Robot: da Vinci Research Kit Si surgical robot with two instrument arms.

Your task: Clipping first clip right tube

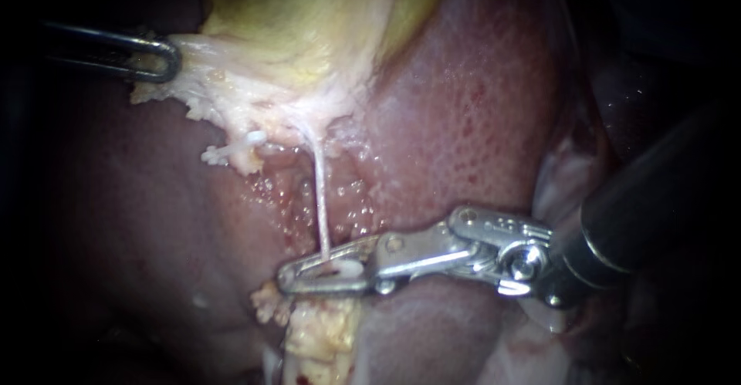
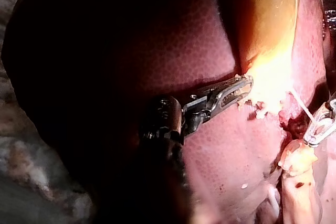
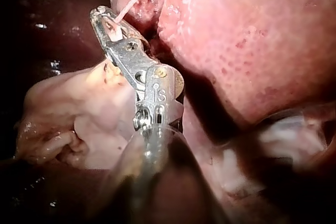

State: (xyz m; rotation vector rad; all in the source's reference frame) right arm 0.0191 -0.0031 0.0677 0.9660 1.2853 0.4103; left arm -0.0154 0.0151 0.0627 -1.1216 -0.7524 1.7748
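the right tube [image 1: 320, 200] runs as a thin, taut white strand from the pale underside of the gallbladder [image 1: 309, 15] down to the right instrument [image 1: 297, 277]. it drops between the two jaws near their middle, where a white clip [image 1: 345, 266] sits inside them. the jaws lie closed around the strand from both sides, their tips meeting beyond it. the right wrist view agrees: the strand enters the jaws just behind the tips.

just under the jaws lies a lump of yellowish fat [image 1: 320, 331], touching or nearly touching them; i cannot tell which. the liver [image 1: 463, 107] lies behind the tube and on either side of it, wet and pitted close by, and the strand stands free of it from the gallbladder to the jaws. to the tube's left a short white stub [image 1: 231, 152] juts from the pale tissue, apart from the jaws.

the left instrument [image 1: 166, 59] is well away on the far side, its jaws clamped on the gallbladder's pale edge.
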